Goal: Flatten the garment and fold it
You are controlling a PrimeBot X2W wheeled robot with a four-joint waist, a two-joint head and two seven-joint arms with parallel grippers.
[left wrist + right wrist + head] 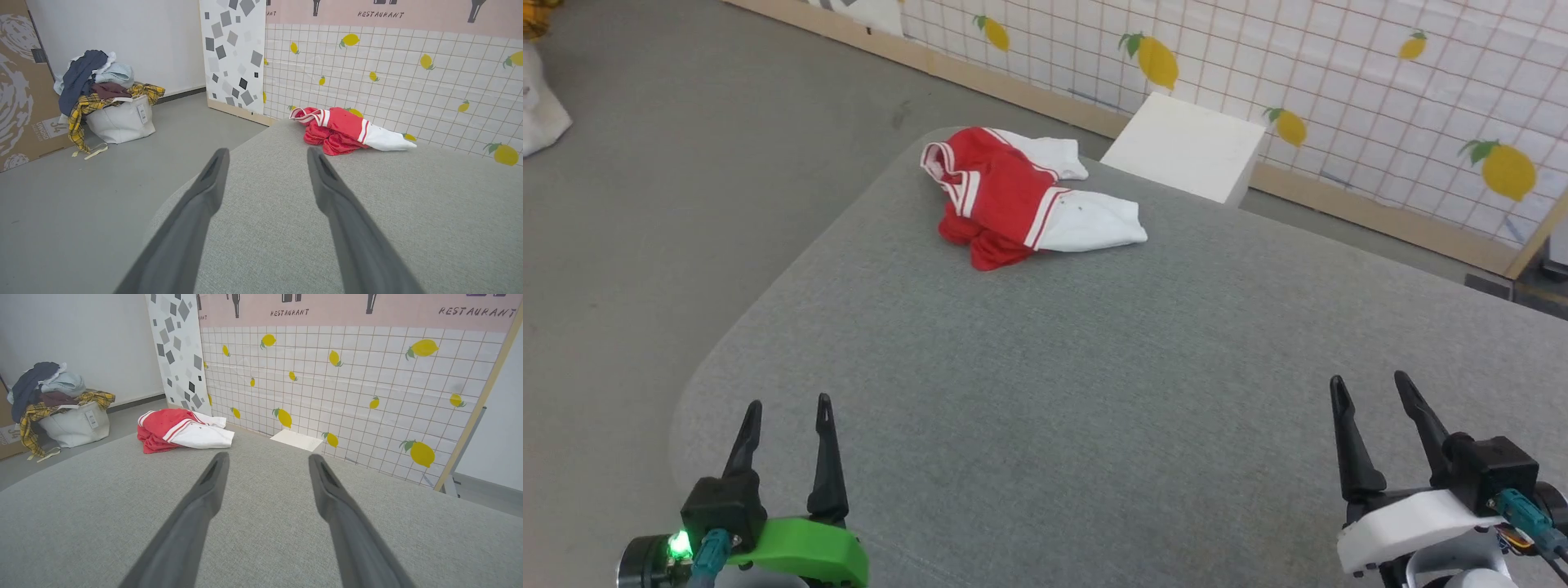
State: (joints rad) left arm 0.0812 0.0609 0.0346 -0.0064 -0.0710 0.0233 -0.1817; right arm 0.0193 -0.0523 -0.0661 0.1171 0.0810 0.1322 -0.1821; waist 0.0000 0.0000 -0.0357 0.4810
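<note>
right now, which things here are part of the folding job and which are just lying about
For the job: red shirt, grey table, left end effector, right end effector, both open.
Just lying about: white box, bag of clothes, cardboard box.

Garment (1005, 200): red, white sleeves, striped trim; crumpled heap, table's far corner.

One garment (1005, 200), far ahead of the left claw (789, 401). Two claws, counting the right claw (1368, 377), both spread open. One tabletop (1094, 367) under both. One white box (1184, 147) beyond the right claw. One bag (118, 120) of clothes off left of the left claw.
</note>
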